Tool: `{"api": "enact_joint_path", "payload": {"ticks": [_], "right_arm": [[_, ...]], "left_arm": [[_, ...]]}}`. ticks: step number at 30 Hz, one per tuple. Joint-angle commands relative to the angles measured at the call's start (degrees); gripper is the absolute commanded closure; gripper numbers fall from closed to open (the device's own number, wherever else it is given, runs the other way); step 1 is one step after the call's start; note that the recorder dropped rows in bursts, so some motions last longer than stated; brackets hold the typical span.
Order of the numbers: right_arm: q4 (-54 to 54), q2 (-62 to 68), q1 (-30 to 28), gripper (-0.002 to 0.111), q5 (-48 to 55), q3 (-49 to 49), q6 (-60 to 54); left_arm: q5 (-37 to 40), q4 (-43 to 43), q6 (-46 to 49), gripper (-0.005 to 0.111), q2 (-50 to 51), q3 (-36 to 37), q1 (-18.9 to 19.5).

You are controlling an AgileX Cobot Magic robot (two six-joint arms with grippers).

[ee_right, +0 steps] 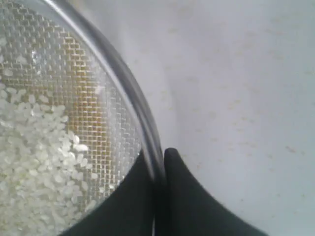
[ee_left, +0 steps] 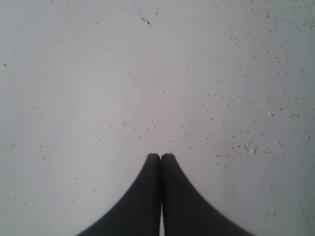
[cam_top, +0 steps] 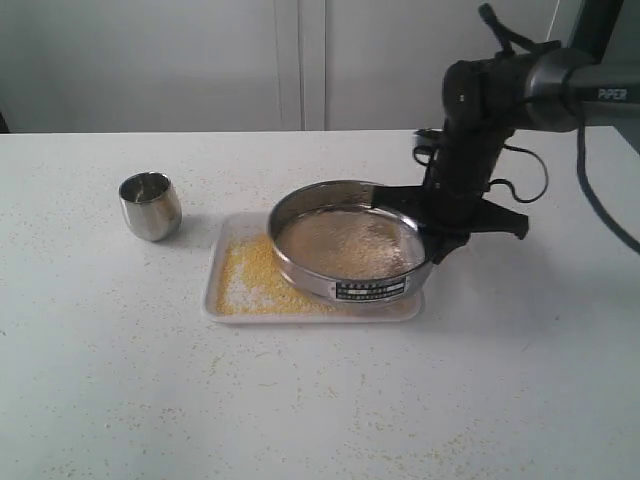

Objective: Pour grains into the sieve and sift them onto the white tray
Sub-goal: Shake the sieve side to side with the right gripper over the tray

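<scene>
- Fingers (ee_right: 187, 206) of right gripper (ee_right: 158, 158) sit nearest the R wrist cam, black, cut off by frame edge. They pinch the rim of the sieve (ee_right: 123, 81), one finger inside the ring, one outside.
- Same view: mesh (ee_right: 83, 93) sharp, whitish grains (ee_right: 34, 162) lying on it. Golden tint shows thru mesh, source blurred. Pale surface outside rim is out of focus, can't say if tray or table.
- Ext. view: sieve (cam_top: 300, 270) over R part of white tray (cam_top: 213, 295), label (cam_top: 372, 290) facing cam. Sieve hides most of tray's R half; only a sliver of near rim shows below it. Can't tell if sieve bottom touches tray or hangs just above.
- Right gripper (cam_top: 436, 240) at sieve's R side, on the rim; fingertips hidden by ring wall + gripper body. Arm (cam_top: 480, 120) comes down from upper R, cut off at frame edge.
- Yellow grains (cam_top: 250, 280) spread on tray's L part, just beside sieve. Pale layer inside sieve; single grains too small to resolve here.
- Steel cup (cam_top: 150, 205) upright on table (cam_top: 300, 410), L of tray, apart from it; contents not readable.
- Left gripper (ee_left: 161, 156): seen only in L wrist view, tips pressed together, holding nothing, over table w/ scattered specks (ee_left: 251, 147). Its place rel. to sieve: can't tell.
</scene>
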Motion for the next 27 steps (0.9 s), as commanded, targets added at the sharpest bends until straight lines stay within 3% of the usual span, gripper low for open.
{"api": "enact_joint_path", "payload": {"ticks": [1,5,9,12,18,22,27], "right_arm": [[6.41,-0.86,2.78,0.108,-6.58,0.39,-1.73],[2.93,-1.26,4.79,0.108,-8.88,-0.27,-8.61],[-6.05,-1.97,1.92,0.108,-3.52,-0.39,6.65],[-4.14,-1.70,2.29,0.108,-4.16,-0.39,8.88],[-3.04,-1.32,6.69,0.108,-10.22,-0.39,-0.19],[-7.57,-1.67,3.59,0.108,-5.13,-0.39,7.41],[-1.74,-1.56,5.05,0.108,-8.04,-0.39,8.52]], "left_arm": [[0.48,-0.27,-0.03,0.107,-0.43,0.45,0.18],[0.48,-0.27,-0.03,0.107,-0.43,0.45,0.18],[0.48,-0.27,-0.03,0.107,-0.43,0.45,0.18],[0.48,-0.27,-0.03,0.107,-0.43,0.45,0.18],[0.48,-0.27,-0.03,0.107,-0.43,0.45,0.18],[0.48,-0.27,-0.03,0.107,-0.43,0.45,0.18],[0.48,-0.27,-0.03,0.107,-0.43,0.45,0.18]]}}
